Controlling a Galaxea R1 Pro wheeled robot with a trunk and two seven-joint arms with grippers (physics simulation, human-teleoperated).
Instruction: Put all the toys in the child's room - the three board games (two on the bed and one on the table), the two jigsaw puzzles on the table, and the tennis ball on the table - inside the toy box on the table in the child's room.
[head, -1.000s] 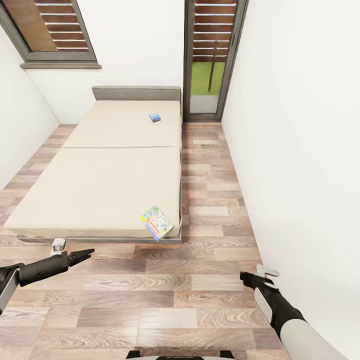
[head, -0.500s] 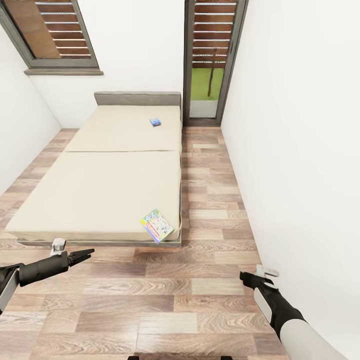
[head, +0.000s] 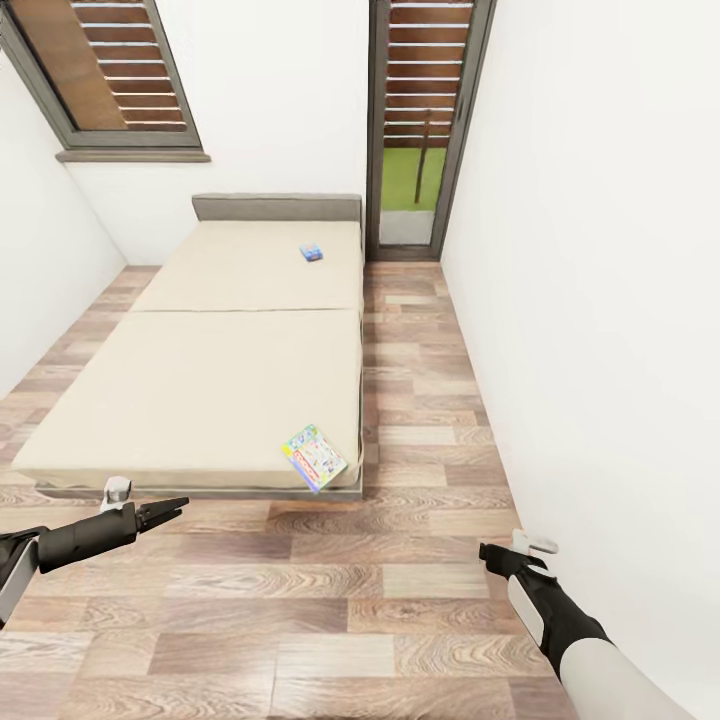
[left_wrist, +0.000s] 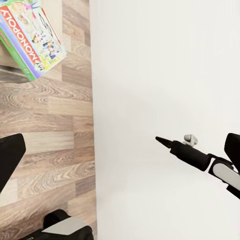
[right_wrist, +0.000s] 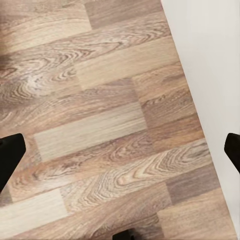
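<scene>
two board games on the bed, both arms waiting low

here we are facing the bed (head: 200, 380), and the nearer board game (head: 314, 458) sits right at its near right corner, about 12 o'clock from the robot and slightly left of centre, one corner poking out past the mattress edge. the left wrist view catches the same box (left_wrist: 31, 37): a flat printed carton, purple sides, monopoly lettering on the lid. the second board game (head: 311, 252) lies far up the bed near the headboard, also toward 12 o'clock, small and blue from here.

the left end effector (head: 168, 511) hangs over the floor (head: 330, 590) at roughly 10 o'clock, fingers spread wide open, nothing in them. the right end effector (head: 492, 554) sits at about 2 o'clock near the wall (head: 600, 300); its wrist view shows the two finger tips far out at either edge of the frame, so it's spread wide and carrying nothing.

my read on handling: that near box should be light and stiff, with a slick printed lid, so a pinch across the thin side edges looks better than pressing on the cover. the overhanging corner is the gift here, an obvious place to get a finger underneath. the soft mattress may give a little under any downward push.
</scene>
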